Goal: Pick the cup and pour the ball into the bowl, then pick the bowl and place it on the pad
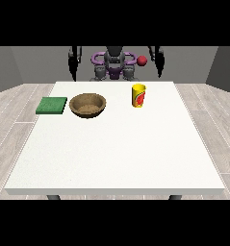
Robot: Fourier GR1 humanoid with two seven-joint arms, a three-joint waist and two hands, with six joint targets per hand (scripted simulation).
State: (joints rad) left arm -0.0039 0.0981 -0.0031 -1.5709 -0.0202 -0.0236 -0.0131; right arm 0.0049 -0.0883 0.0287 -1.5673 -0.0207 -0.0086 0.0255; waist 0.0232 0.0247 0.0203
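Cup stands upright beside bowl; hand states cannot be told.

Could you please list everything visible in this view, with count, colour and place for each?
table: one, white, fills the middle of the view
pad: one, green, on the table at the view's left
bowl: one, brown, on the table just right of the pad
cup: one, yellow with a red mark, upright on the table right of the bowl
ball: one, red, above the cup, in front of the robot
arms: two, black, hanging at either side of the robot's body behind the table; the hands are too small to read
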